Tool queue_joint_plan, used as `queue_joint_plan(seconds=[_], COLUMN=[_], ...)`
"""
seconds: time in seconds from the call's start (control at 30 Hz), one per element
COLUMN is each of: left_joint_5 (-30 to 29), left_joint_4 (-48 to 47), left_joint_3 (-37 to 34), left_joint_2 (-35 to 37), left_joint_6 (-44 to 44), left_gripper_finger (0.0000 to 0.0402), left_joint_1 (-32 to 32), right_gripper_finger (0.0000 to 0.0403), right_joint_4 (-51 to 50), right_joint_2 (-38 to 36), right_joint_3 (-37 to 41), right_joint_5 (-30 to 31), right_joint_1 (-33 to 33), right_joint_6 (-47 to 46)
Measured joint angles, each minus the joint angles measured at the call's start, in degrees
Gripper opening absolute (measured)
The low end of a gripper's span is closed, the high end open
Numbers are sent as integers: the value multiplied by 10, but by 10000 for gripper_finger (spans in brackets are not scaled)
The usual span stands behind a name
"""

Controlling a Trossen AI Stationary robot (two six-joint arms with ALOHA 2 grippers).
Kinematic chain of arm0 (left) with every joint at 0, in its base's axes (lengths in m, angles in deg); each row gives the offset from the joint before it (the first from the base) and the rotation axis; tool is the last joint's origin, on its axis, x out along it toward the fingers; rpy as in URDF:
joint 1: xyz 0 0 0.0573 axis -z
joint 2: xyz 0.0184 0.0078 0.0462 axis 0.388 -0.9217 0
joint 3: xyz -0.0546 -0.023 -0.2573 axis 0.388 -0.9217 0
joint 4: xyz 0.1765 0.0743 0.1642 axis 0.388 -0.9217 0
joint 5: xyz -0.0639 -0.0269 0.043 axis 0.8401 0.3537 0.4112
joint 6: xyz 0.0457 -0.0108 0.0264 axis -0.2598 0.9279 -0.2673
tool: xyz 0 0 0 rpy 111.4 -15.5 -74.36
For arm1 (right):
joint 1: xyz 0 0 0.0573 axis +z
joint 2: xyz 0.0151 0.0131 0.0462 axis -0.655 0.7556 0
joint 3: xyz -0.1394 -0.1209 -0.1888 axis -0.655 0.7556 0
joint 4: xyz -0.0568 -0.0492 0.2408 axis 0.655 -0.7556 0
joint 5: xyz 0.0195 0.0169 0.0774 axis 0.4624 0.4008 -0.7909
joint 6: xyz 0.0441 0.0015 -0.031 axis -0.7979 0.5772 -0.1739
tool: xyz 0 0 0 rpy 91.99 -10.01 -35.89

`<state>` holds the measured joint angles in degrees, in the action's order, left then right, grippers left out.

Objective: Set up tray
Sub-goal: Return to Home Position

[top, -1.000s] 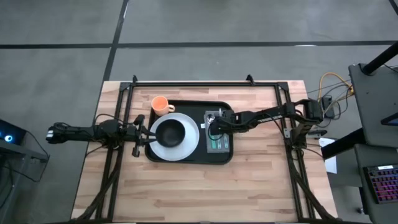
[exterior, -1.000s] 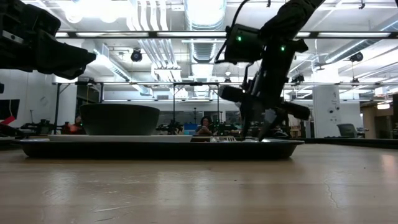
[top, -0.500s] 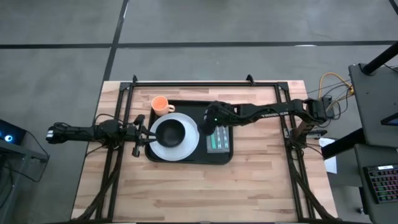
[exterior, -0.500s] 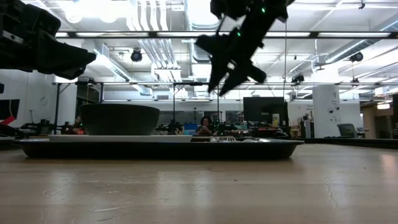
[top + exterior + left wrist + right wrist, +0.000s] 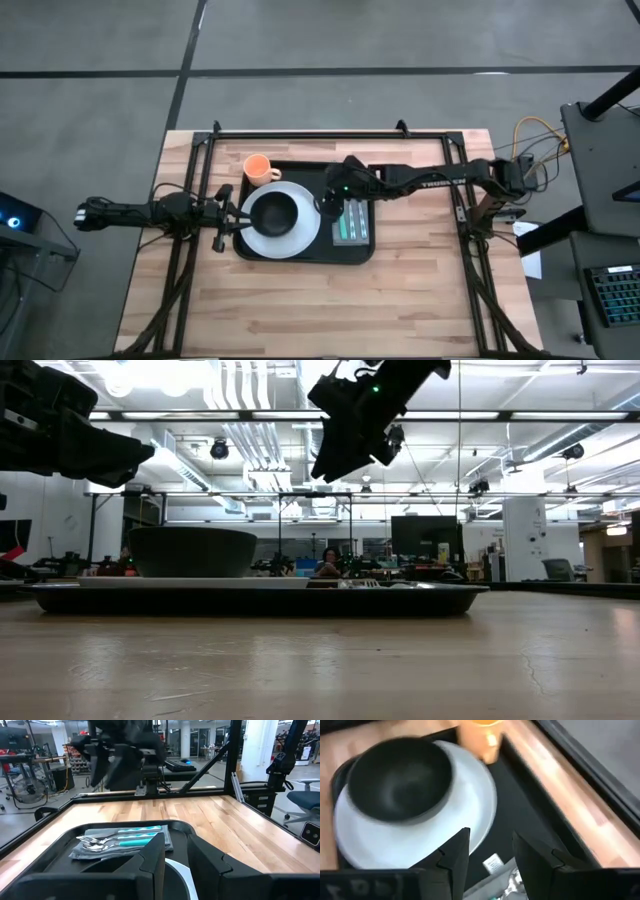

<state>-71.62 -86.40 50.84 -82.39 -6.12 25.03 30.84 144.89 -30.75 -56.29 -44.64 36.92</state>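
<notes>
Lifting off cutlery, R hand now high over tray.

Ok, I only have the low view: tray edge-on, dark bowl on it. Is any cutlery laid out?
Observer: Yes, the left wrist view shows three pieces of cutlery side by side on a gray napkin on the tray.
Operator: Anything hidden behind the bowl?
Observer: An orange cup in the tray's far left corner, beside the white plate under the bowl.
Operator: Which arm is the raised one?
Observer: The right gripper, open, above the plate's right edge; the left gripper waits at the tray's left rim.
</notes>
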Motion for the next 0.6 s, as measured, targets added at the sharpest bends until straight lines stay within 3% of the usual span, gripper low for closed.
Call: queue_joint_plan(seconds=[0.2,0.43,0.6], left_joint_5=[0,0,0], left_joint_4=[0,0,0], left_joint_3=[0,0,0], left_joint_2=[0,0,0], left_joint_6=[0,0,0], left_gripper_finger=[64,64,64], left_joint_1=[0,0,0], right_gripper_finger=[132,138,141], right_joint_4=[63,168,184], right_joint_2=[1,1,-1], right_joint_3=[21,50,72], right_joint_5=[-34,-182,-225], right_joint_1=[13,18,26], right_joint_6=[91,163,178])
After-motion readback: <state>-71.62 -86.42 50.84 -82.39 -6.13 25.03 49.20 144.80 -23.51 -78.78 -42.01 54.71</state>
